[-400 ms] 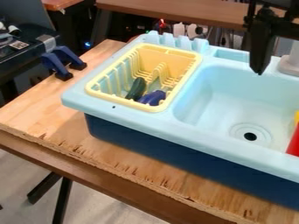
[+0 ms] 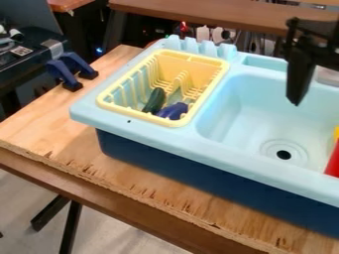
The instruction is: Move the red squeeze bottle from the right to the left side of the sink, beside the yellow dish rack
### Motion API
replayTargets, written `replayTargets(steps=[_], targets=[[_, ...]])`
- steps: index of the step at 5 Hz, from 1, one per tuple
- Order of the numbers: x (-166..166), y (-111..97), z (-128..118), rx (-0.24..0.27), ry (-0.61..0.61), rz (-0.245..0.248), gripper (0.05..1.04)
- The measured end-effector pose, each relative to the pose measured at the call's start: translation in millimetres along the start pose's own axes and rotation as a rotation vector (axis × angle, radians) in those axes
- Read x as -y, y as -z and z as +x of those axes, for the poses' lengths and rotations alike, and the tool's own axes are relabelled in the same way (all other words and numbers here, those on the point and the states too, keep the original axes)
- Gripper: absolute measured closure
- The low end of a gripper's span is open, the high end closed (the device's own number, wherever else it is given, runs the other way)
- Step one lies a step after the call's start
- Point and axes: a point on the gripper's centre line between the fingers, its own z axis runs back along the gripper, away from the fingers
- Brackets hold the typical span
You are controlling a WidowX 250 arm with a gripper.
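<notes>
See the black gripper (image 2: pixel 296 100) over the light blue toy sink (image 2: pixel 232 106); can't tell how open, or if holding anything. Find the green toy (image 2: pixel 154 101) and purple toy (image 2: pixel 173 110) already in the yellow dish rack (image 2: pixel 136 113), but the red toy (image 2: pixel 333 161) outside, at the sink's right side, maybe pointing up, its long way steep.

Pale-blue sink (image 2: pixel 218 151) — upright on plywood (image 2: pixel 39 124).

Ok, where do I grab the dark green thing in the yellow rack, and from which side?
I'd come from above and pinch across the narrow width of the dark green thing, toward its far end. It is long and slim, the purple thing crowds its near end, and the rack's walls hinder a side approach.
</notes>
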Motion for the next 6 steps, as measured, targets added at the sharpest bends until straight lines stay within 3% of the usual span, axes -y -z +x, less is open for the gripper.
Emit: replayTargets(steps=[1, 3, 4, 6], targets=[[9.5, -0.7, -1.6, 0.038, 0.027, 0.022, 0.081], [13.7, 8.6, 9.0, 0.089, -0.014, 0.002, 0.081], [8.7, 25.0, 16.8, 0.071, -0.042, 0.030, 0.081], [10.2, 27.2, 27.4, 0.101, -0.066, 0.011, 0.134]])
